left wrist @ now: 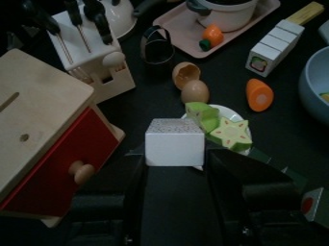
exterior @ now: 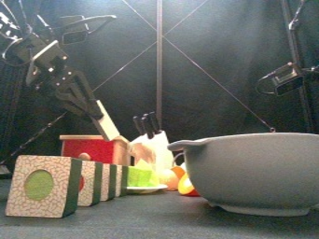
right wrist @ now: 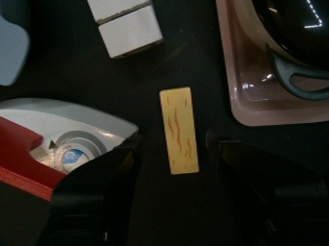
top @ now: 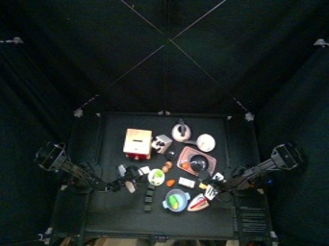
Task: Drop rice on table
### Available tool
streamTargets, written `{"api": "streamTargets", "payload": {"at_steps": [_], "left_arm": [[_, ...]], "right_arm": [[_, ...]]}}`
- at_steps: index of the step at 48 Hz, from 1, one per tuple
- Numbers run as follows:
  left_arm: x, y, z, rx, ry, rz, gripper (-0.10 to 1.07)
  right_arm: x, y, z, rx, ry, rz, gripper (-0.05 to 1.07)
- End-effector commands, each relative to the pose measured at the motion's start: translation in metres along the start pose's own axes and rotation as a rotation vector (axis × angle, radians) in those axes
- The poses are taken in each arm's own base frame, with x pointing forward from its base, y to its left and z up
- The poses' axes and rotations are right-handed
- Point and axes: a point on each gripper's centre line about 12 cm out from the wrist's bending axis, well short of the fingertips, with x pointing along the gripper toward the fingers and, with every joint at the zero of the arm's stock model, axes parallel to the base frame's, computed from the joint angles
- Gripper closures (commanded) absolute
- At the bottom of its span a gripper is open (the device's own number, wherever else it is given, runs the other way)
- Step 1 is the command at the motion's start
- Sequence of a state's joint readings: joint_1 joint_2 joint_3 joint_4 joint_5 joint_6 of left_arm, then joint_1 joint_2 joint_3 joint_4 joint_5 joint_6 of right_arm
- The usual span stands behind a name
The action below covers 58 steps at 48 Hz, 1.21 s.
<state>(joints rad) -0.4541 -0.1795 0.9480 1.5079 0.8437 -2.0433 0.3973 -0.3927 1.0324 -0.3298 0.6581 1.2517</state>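
White and speckled, the rice box [left wrist: 174, 146] sits between the two jaws of the left end effector [left wrist: 174, 165]. The jaws are closed in against its sides, with one flat face turned up toward the wrist camera. The box looks oblong, so it has a long axis to allow for, and its edges run square to the jaws. In the front view the left arm hangs high above the things on the counter [left wrist: 265, 144], so I judge the box is held in the air rather than resting

What matters for the drop is what lies underneath. In the left wrist view the box is between the red and wood chest [left wrist: 52, 125] and a white plate with a star-shaped fruit slice [left wrist: 232, 132]. An egg [left wrist: 194, 91] lies further on. Only a narrow strip of dark counter shows between them, so a straight release could clip the plate's edge

The right end effector [right wrist: 174, 159] is spread wide and holds nothing, above a yellow strip [right wrist: 176, 131], well apart from the box. The left arm is clearly the one to finish
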Motion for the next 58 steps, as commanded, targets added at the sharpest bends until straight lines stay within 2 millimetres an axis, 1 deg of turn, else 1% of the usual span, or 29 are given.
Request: {"api": "streamTargets", "payload": {"at_steps": [1,3,6,9,12,14,16,20,22,24,27,30,37,40,45,54,58], "left_arm": [[-0.001,-0.003,0.01,-0.023,-0.02,-0.006,0.46],[-0.004,-0.004,0.01,-0.021,-0.023,-0.016,0.46],[-0.008,-0.004,0.002,-0.028,0.004,-0.019,0.46],[-0.011,-0.005,-0.016,-0.123,0.127,0.017,0.46],[-0.021,-0.005,-0.041,-0.265,0.297,0.107,0.46],[-0.025,-0.012,-0.052,-0.343,0.386,0.188,0.47],[-0.029,-0.019,-0.06,-0.36,0.428,0.27,0.47],[-0.033,-0.041,-0.067,-0.333,0.426,0.373,0.46],[-0.033,-0.055,-0.068,-0.373,0.403,0.417,0.46],[-0.037,-0.068,-0.078,-0.429,0.372,0.46,0.46],[-0.038,-0.078,-0.092,-0.526,0.343,0.495,0.45],[-0.043,-0.081,-0.1,-0.586,0.356,0.521,0.38],[-0.044,-0.084,-0.1,-0.597,0.365,0.515,0.1],[-0.044,-0.084,-0.1,-0.597,0.364,0.513,0.02],[-0.045,-0.084,-0.096,-0.599,0.354,0.51,0.01],[-0.043,-0.082,-0.082,-0.571,0.277,0.486,0.01],[-0.042,-0.08,-0.073,-0.561,0.229,0.486,0.01]], "right_arm": [[-0.005,0.006,0.006,0.006,-0.016,0.025,0.14],[-0.007,0.008,0.006,0.003,-0.019,0.03,0.14],[-0.008,0.01,0.007,0.002,-0.022,0.037,0.14],[-0.008,0.011,0.008,0.002,-0.024,0.038,0.14],[-0.009,0.012,0.009,0.002,-0.026,0.042,0.14],[-0.01,0.013,0.009,0.002,-0.027,0.043,0.14],[-0.01,0.014,0.01,0.0,-0.031,0.045,0.14],[-0.011,0.014,0.011,-0.001,-0.033,0.047,0.14],[-0.011,0.015,0.011,0.0,-0.035,0.051,0.14],[-0.011,0.015,0.011,-0.003,-0.036,0.051,0.14],[-0.011,0.015,0.013,-0.021,-0.05,0.048,0.14],[-0.011,0.015,0.014,-0.032,-0.058,0.045,0.14],[-0.011,0.015,0.014,-0.033,-0.058,0.046,0.14],[-0.012,0.016,0.015,-0.032,-0.062,0.052,0.14],[-0.014,0.018,0.017,-0.033,-0.067,0.056,0.14],[-0.017,0.021,0.02,-0.029,-0.075,0.064,0.14],[-0.022,0.023,0.023,-0.026,-0.086,0.077,0.15]]}}
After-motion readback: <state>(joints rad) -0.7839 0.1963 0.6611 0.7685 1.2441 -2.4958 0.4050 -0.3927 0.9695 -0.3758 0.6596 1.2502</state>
